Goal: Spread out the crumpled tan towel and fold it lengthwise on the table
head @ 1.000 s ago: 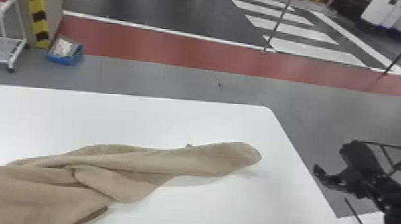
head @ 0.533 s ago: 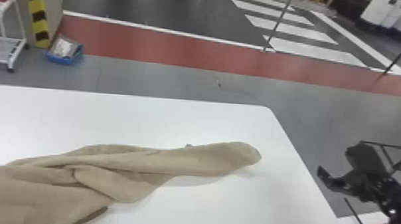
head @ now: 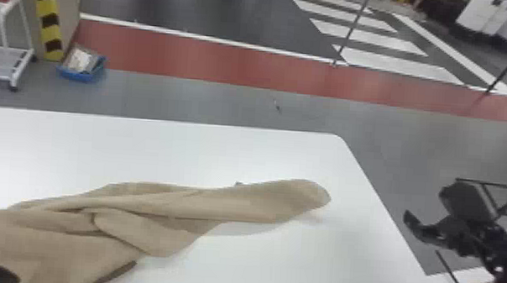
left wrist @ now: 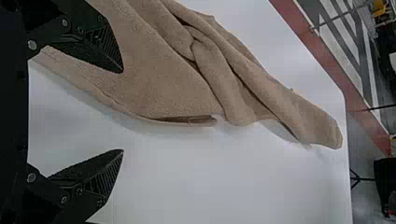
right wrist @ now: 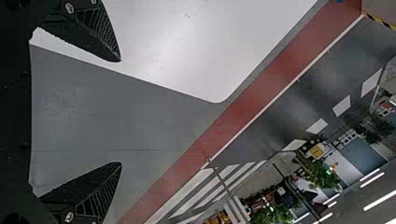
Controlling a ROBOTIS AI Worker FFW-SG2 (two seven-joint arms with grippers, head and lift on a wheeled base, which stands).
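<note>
Across the smooth white counter (head: 264, 156) with its rounded corner sprawls the crumpled tan cloth towel (head: 130, 224), bunched into long twisted folds and tapering to a narrow tip (head: 308, 199) near the corner. The black two-fingered left tool (left wrist: 122, 111) has its fingers partly open, nothing between them, one finger over the towel's broad part; whether it touches the fabric, I can't tell. Out past the counter's side edge, the black two-fingered right tool (right wrist: 121, 112) is wide apart, and empty. Handling should be easy on weight: light, limp, grippy rather than slippery, hardly fragile (though limp cloth loves to fold back on itself). My call: pinch a single layer at the loose hemmed edge (left wrist: 201, 121), then open out the twist, sparing the thick middle. Brands, labels, lettering? None I can read on the towel.
</note>
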